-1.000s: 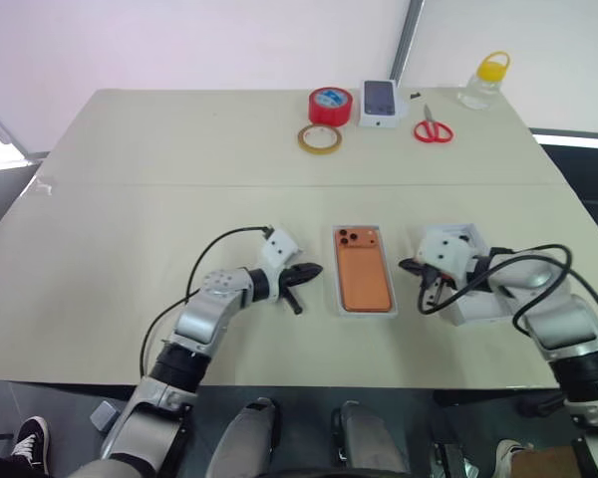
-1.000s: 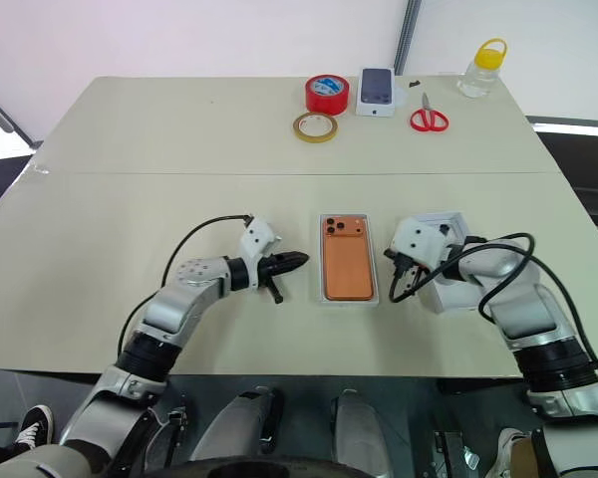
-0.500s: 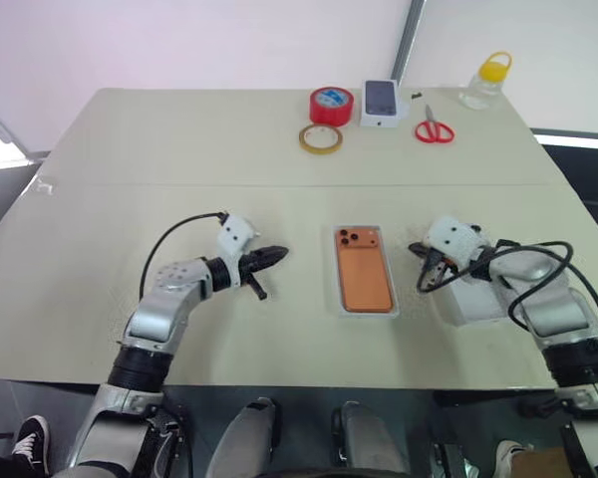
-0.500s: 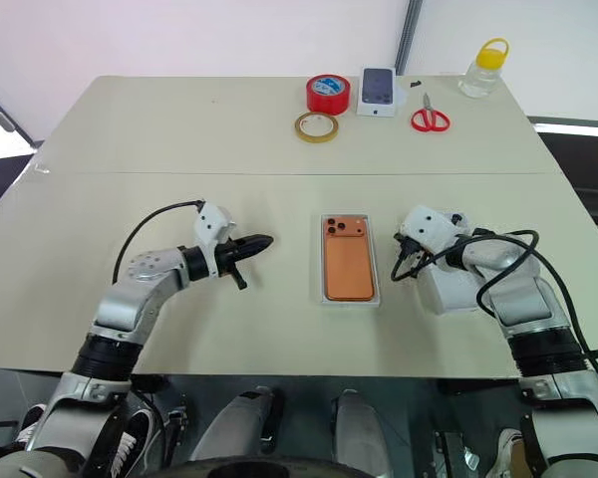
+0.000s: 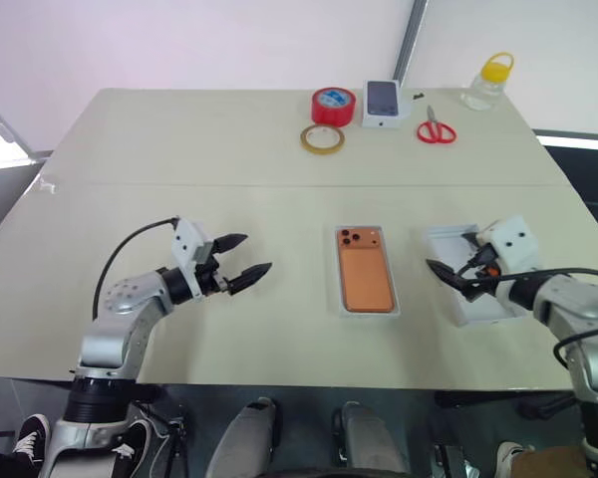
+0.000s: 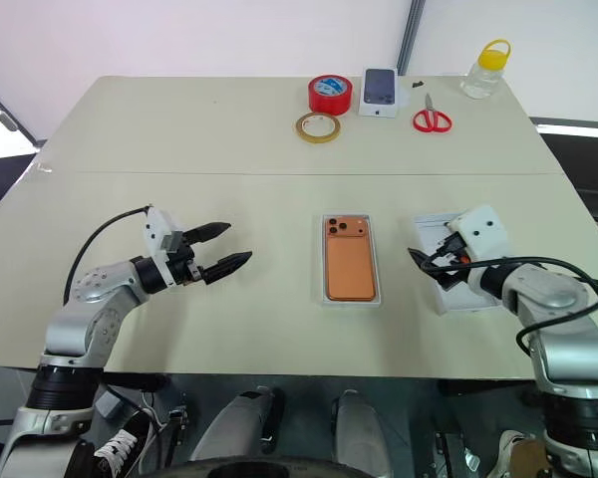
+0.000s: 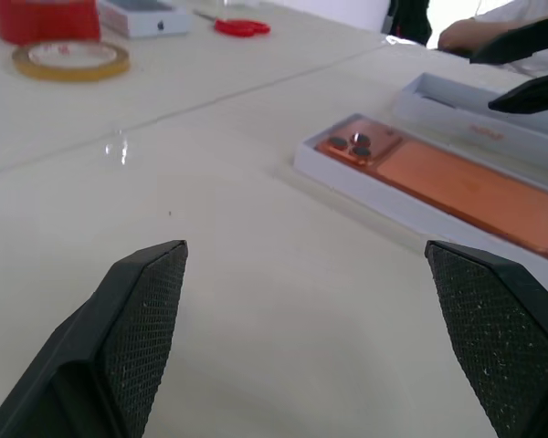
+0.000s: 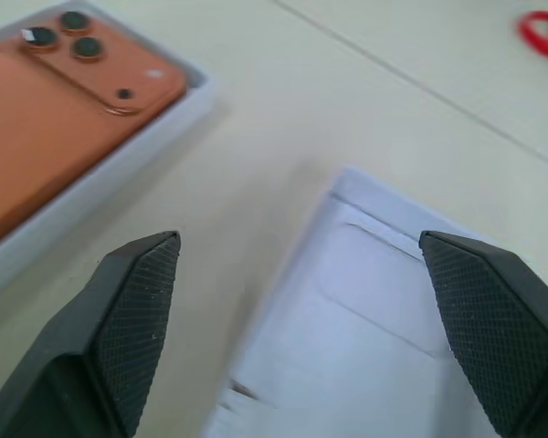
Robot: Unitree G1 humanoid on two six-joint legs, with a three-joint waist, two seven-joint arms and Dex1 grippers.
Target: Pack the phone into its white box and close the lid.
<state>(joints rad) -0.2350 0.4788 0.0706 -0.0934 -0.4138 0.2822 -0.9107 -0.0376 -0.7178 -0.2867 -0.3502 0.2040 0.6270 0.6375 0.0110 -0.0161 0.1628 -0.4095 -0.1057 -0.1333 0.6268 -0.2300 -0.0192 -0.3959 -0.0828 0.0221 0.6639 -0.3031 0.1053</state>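
Both grippers now drawn apart, wide, empty: left gripper (image 5: 242, 256), right gripper (image 5: 457, 261) partly hiding lid (image 5: 448, 249). Phone (image 5: 365, 277) sits in white box (image 5: 367, 312); tape, scissors far across worktop (image 5: 179, 149).

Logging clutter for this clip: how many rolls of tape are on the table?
2, both at the far edge: the red roll beside the small white box, and the yellowish roll lying flat just in front of it.

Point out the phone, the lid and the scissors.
phone (image 5: 366, 278): left eye view, middle of its orange back.
lid (image 5: 456, 251): left eye view, bare far part of its inner floor.
red-handled scissors (image 5: 435, 130): left eye view, on the handles.
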